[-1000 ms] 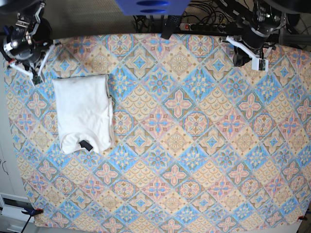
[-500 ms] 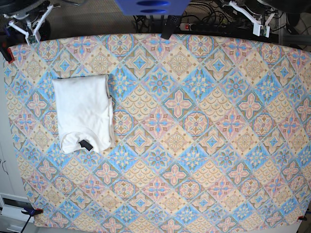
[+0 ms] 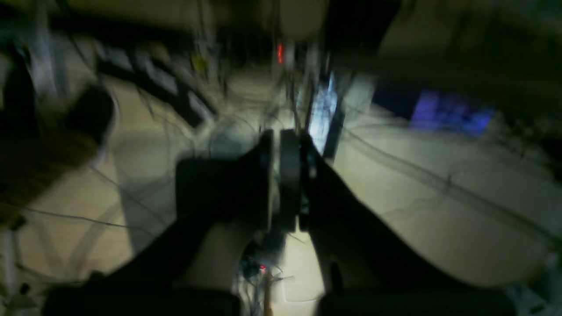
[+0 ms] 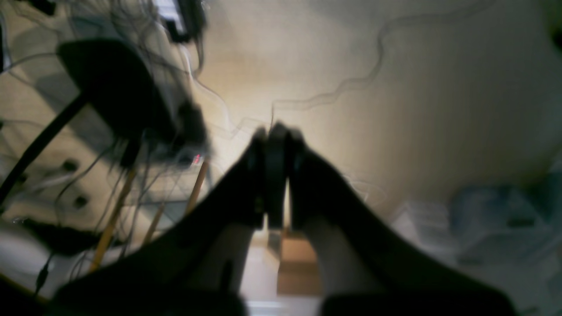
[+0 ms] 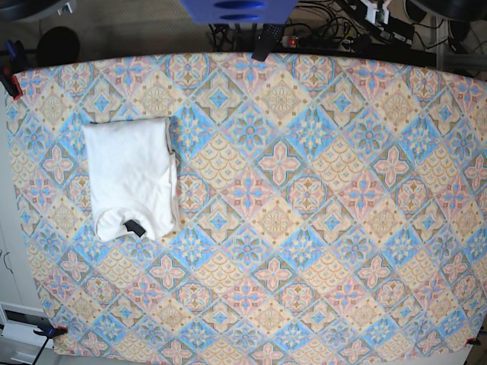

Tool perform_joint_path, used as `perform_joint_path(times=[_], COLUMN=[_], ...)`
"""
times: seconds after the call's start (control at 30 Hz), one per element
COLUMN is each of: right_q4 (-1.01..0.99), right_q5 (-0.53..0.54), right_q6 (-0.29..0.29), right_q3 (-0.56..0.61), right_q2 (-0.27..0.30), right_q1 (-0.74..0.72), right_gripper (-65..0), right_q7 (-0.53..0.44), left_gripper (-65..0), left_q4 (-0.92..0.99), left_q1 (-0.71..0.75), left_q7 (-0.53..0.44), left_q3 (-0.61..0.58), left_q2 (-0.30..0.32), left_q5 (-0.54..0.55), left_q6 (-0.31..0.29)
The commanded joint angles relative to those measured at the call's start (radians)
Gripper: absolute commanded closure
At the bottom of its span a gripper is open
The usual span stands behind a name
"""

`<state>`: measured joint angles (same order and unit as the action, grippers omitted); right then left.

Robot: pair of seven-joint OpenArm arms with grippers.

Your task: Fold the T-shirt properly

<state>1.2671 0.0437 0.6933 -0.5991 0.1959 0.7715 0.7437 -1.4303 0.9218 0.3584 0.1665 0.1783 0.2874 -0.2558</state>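
Note:
The T-shirt [image 5: 129,179] lies folded into a plain white rectangle on the left part of the table, with its collar and a small black tag at the near end. No print shows. Neither gripper touches it. In the left wrist view my left gripper [image 3: 284,145] is shut with nothing between its fingers, over blurred floor and cables. My right gripper [image 4: 274,136] is likewise shut and holds nothing, also off the table. In the base view only a white bit of the left arm [image 5: 378,11] shows at the top edge.
A patterned blue, pink and yellow cloth [image 5: 304,190] covers the whole table. Beyond the far edge lie a power strip and cables [image 5: 304,39]. A blue mount [image 5: 236,9] hangs at top centre. Clamps hold the cloth at the left edge [image 5: 9,80] and near-left corner [image 5: 49,331].
Both arms have pulled back from the table's far corners and almost left the base view. The folded T-shirt has not moved.

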Motion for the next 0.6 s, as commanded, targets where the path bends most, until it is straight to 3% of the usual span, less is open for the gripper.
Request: perform_joint_path(times=[0.0,0.13,0.2,0.33,0.43,0.57], right_q4=[-0.031,-0.191,-0.289,-0.493,-0.61,-0.757], right_q5=[-0.028,-0.156,-0.169,-0.189,-0.264,-0.324], right_q6=[0.005,0.005,0.005,0.005,0.005,0.005], right_q3=[0.003,0.001,0.003,0.006,0.008,0.008], right_q2=[0.012,0.012,0.014,0.017,0.017,0.015], right_q1=[-0.02,-0.117,-0.162,-0.246,-0.295,-0.338], right_gripper=[0.0,0.0,0.0,0.0,0.0,0.0], right_q7=[-0.031,-0.137,-0.169,-0.266,-0.379,-0.502], left_gripper=[-1.2,-1.2,-1.2,-1.2,-1.2,-1.2], left_q4=[0.047,0.323,0.426,0.552,0.646,0.817], left_q1=[-0.025,-0.18,-0.238,-0.307,-0.359,-0.455], left_q7=[-0.008,-0.019,-0.023,-0.135,-0.206,-0.258], left_q3=[-0.014,-0.049,-0.049,-0.098,-0.166,-0.218], left_q2=[0.005,0.005,0.005,0.005,0.008,0.005], left_q5=[0.003,0.005,0.003,-0.034,-0.07,-0.099], left_q6=[-0.001,-0.001,-0.001,-0.001,-0.001,-0.001])
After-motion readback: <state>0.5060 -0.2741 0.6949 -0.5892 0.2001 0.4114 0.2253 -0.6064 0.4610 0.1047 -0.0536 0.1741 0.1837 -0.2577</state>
